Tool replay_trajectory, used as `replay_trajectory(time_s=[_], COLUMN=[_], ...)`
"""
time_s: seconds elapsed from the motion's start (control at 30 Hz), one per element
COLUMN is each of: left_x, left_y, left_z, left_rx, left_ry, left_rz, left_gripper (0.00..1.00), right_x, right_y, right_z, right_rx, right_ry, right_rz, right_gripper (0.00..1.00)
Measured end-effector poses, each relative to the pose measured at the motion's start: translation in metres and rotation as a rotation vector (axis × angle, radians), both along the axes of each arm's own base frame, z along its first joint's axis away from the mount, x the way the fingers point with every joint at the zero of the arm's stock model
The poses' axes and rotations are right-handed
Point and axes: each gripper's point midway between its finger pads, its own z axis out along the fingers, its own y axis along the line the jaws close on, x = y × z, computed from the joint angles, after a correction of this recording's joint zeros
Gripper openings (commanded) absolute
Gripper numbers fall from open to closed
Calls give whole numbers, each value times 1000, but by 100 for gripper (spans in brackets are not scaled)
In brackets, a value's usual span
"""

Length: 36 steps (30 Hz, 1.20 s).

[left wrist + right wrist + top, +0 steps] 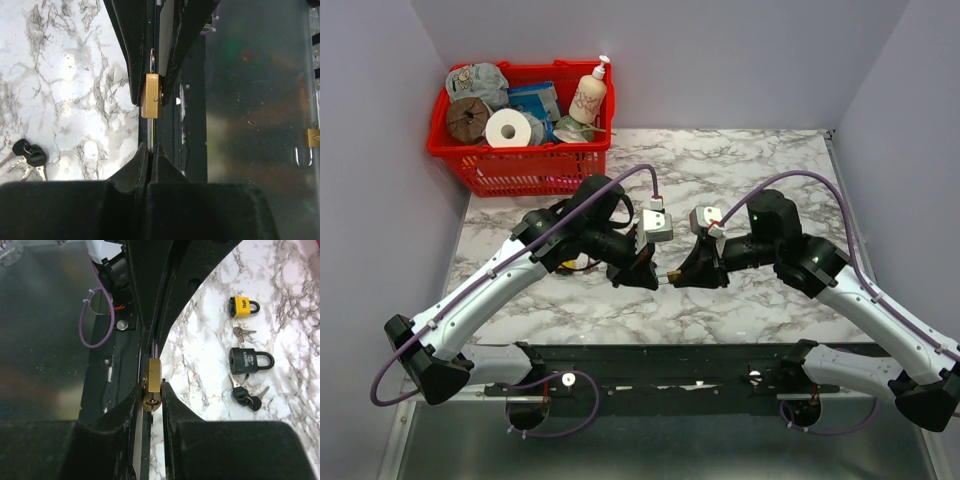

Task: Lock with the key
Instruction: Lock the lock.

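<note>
A small brass padlock hangs in the air between my two grippers at mid-table. My right gripper is shut on its body, with the keyhole end facing that wrist camera. In the left wrist view the padlock sits between the right fingers, and a thin metal bar, its shackle seen edge-on, runs down into my left gripper, which is shut on it. A bunch of black-headed keys lies loose on the marble and also shows in the left wrist view. No key is in either gripper.
A black padlock, a yellow padlock and small silver keys lie on the marble under the left arm. A red basket full of items stands at the back left. The black mounting rail runs along the near edge.
</note>
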Motion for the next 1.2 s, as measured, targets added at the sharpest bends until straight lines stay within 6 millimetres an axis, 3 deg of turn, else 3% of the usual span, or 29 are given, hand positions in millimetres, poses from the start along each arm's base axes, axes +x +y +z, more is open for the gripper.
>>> replay_trajectory(time_s=[0.5,0.87,0.9,0.93,1.0,1.03,1.1,1.17,1.2], left_x=[-1,1,3,3,4,6,13,26,32], left_y=[-6,-5,-5,-4,-3,-4,-6,-7,-5], left_z=[-19,-16,-15,-15,-16,-15,-7,5,8], left_rx=[1,-10,-13,-14,-13,-21,-43,-72,-76], left_ry=[68,-39,-65,-79,-127,-147,-206,-263,-274], left_rz=[123,29,16,7,-20,-27,-31,-6,16], left_gripper=[0,3,9,24,38,51,64,92,99], right_x=[-2,-2,-1,-2,-3,-3,-3,1,5], right_y=[4,-1,-2,-2,-1,-1,0,-1,-2], right_z=[-21,-18,-17,-17,-18,-18,-20,-21,-22], right_rx=[-36,-26,-23,-21,-22,-24,-32,-38,-39], right_ry=[167,78,58,44,30,28,33,41,46], right_rz=[-48,-41,-40,-37,-35,-35,-41,-64,-83], right_gripper=[1,1,1,1,1,1,1,1,1])
